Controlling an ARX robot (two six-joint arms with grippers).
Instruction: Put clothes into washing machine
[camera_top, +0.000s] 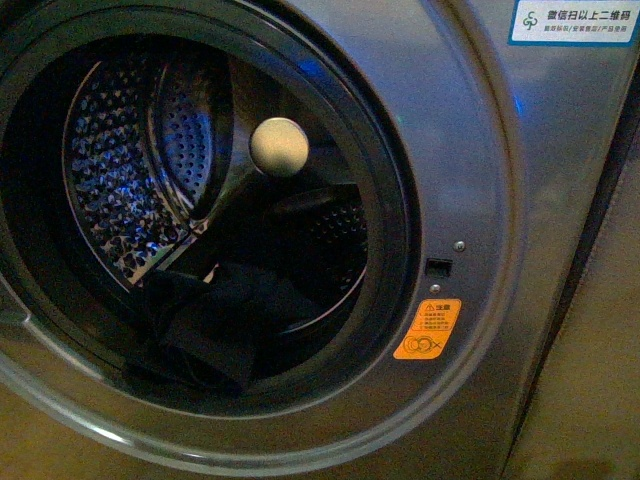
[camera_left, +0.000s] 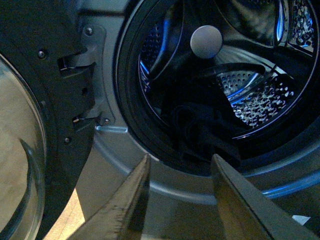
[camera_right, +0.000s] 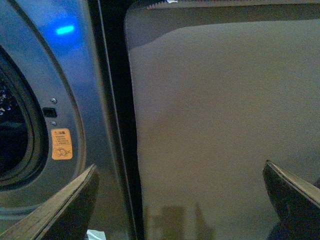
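The washing machine (camera_top: 470, 150) fills the front view, grey with a black-rimmed porthole and a shiny perforated drum (camera_top: 120, 170). Dark clothes (camera_top: 225, 315) lie at the bottom of the drum, reaching the lower rim. In the left wrist view the same clothes (camera_left: 200, 132) sit inside the machine (camera_left: 110, 165), beyond my left gripper (camera_left: 180, 162), which is open and empty just outside the lower rim. My right gripper (camera_right: 180, 172) is open and empty, off to the machine's (camera_right: 75, 75) right side, facing a plain beige panel (camera_right: 225, 125). Neither arm appears in the front view.
The open door (camera_left: 35, 125) with its glass bowl hangs beside the porthole in the left wrist view. An orange warning sticker (camera_top: 428, 329) and latch slot (camera_top: 438, 267) sit right of the porthole. A blue-white label (camera_top: 573, 20) is at the top right.
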